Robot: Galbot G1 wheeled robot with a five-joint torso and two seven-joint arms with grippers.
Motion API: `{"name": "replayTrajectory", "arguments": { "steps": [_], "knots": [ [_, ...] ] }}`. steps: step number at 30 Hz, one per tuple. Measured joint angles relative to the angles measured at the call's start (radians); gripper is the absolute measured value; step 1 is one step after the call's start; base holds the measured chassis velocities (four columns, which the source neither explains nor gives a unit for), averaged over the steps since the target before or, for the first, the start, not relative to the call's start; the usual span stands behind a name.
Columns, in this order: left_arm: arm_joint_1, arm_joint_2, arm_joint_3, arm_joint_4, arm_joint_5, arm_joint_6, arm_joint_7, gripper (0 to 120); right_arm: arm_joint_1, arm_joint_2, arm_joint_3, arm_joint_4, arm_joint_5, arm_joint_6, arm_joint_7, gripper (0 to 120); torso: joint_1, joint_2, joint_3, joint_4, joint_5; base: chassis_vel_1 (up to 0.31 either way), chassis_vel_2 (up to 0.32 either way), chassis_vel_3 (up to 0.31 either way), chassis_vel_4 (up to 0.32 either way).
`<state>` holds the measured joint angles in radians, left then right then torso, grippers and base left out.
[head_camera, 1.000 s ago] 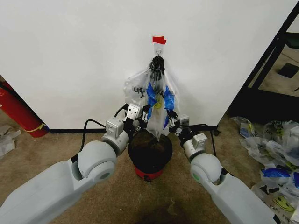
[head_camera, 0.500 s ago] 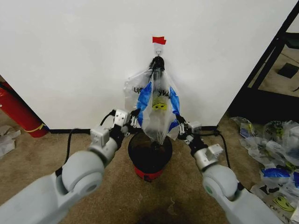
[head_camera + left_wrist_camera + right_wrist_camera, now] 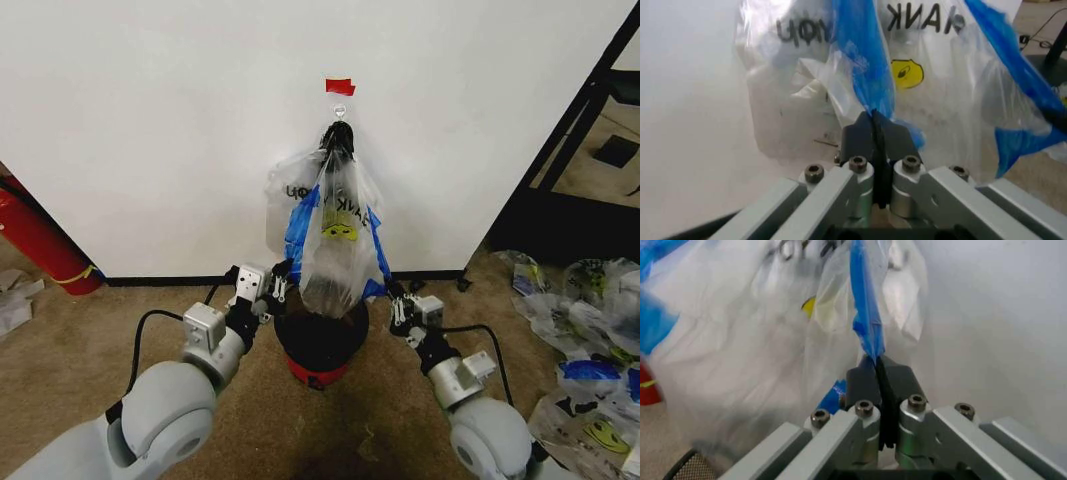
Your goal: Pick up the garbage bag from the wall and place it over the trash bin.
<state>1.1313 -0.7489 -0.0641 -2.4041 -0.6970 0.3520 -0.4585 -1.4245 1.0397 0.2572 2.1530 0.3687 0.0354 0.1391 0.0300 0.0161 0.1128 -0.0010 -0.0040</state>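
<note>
Head view: the thin translucent whitish garbage bag [image 3: 338, 240], blue-edged with a yellow smiley, hangs from the white wall [image 3: 160, 120], stretched above the round black trash bin [image 3: 320, 335].

Left wrist: left end effector [image 3: 873, 131] pinches its blue edge.

Right wrist: right end effector [image 3: 879, 374] pinches likewise.

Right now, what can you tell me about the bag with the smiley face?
The garbage bag is thin, see-through whitish plastic with blue patches and a small yellow smiley face. It hangs from a hook on the white wall, its top bunched at the hook. Its bottom tip reaches the open top of the black bin. The left gripper and the right gripper are each shut on a blue edge, spreading it apart. The bag has dark lettering on it.
</note>
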Motion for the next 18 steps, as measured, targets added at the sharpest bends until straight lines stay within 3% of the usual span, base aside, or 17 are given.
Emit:
{"name": "replayTrajectory", "arguments": {
  "steps": [13,18],
  "knots": [
    [0.135,-0.005,-0.032,-0.053,0.064,-0.018,0.015,0,-0.087,0.012,0.070,0.073,-0.007,0.013,-0.005,0,0.000,0.000,0.000,0.0000,0.0000,0.000,0.000,0.000,0.000],
    [0.194,-0.001,-0.047,-0.073,0.092,-0.027,0.023,0,-0.182,0.022,0.103,0.103,-0.037,0.041,-0.023,0,0.000,0.000,0.000,-0.0001,0.0000,0.000,0.000,0.000,0.000]
  ]
}}
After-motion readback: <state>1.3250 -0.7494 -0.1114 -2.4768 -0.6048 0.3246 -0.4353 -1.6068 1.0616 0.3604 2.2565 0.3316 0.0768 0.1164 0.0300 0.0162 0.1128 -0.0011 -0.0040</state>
